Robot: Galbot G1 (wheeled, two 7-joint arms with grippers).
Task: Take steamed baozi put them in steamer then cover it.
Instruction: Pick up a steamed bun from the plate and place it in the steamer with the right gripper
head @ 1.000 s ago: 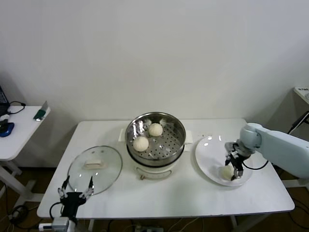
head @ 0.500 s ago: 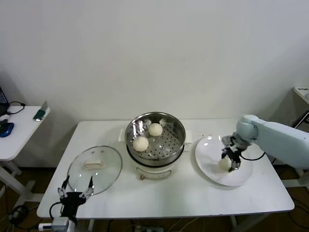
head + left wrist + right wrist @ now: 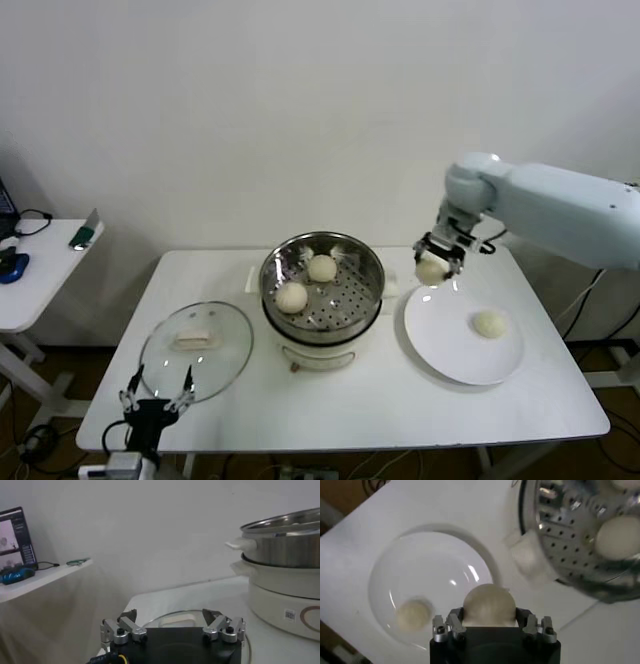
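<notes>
My right gripper (image 3: 436, 266) is shut on a cream-white baozi (image 3: 431, 270) and holds it in the air between the white plate (image 3: 440, 345) and the steamer (image 3: 322, 272). In the right wrist view the baozi (image 3: 489, 605) sits between the jaws, above the plate's right edge. One baozi (image 3: 489, 323) lies on the plate; it also shows in the right wrist view (image 3: 413, 615). Two baozi (image 3: 322, 267) (image 3: 292, 297) lie on the perforated tray of the steel steamer. My left gripper (image 3: 157, 392) is open, low at the table's front left, just before the glass lid (image 3: 197, 350).
The glass lid lies flat on the table left of the steamer, and shows in the left wrist view (image 3: 175, 620). A small side table (image 3: 40, 270) with a few items stands at the far left. A wall rises behind the table.
My right gripper has lifted one baozi off the plate and carried it up and left toward the steamer. One baozi stays on the plate. The left arm has not moved.
</notes>
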